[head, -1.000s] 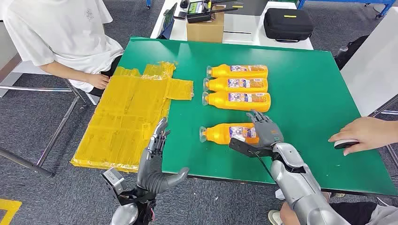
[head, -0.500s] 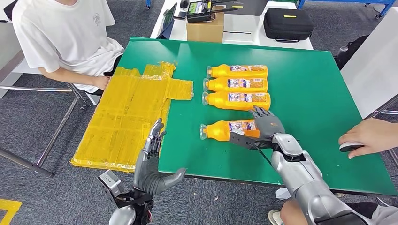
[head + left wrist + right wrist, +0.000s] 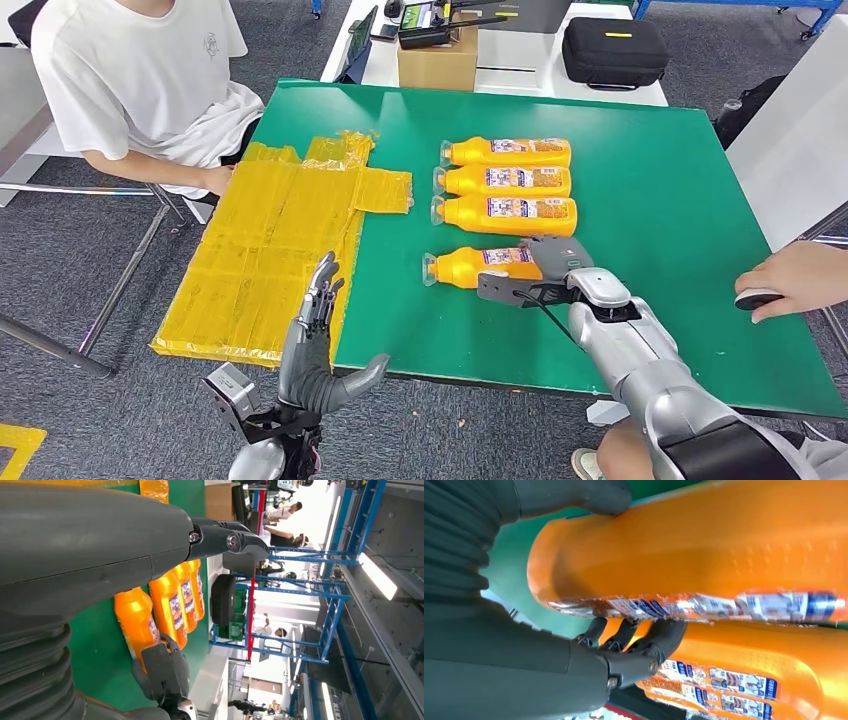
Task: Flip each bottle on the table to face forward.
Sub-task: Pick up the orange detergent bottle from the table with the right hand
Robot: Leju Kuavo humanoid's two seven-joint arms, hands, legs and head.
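Three orange bottles (image 3: 505, 152) (image 3: 505, 181) (image 3: 505, 214) lie in a row on the green table (image 3: 650, 150), labels up, caps pointing left. A fourth orange bottle (image 3: 470, 268) lies just in front of them. My right hand (image 3: 553, 262) grips its bottom end; in the right wrist view the fingers (image 3: 644, 640) curl under the bottle (image 3: 724, 545) and the thumb presses its other side. The label shows along its upper edge. My left hand (image 3: 312, 345) hangs open off the table's front left corner, fingers spread. The left wrist view shows the bottles (image 3: 150, 620) beyond that hand.
A crinkled yellow sheet (image 3: 270, 240) covers the table's left edge. A person in a white shirt (image 3: 140, 80) sits at the far left. Another person's hand (image 3: 800, 280) holds a small object at the right edge. A cardboard box (image 3: 436, 60) and black case (image 3: 612, 50) stand behind.
My right hand has closed round the near bottle and nudged it toward the row, rolling its label upward. My left hand shifted slightly. The person's hand at right drew back.
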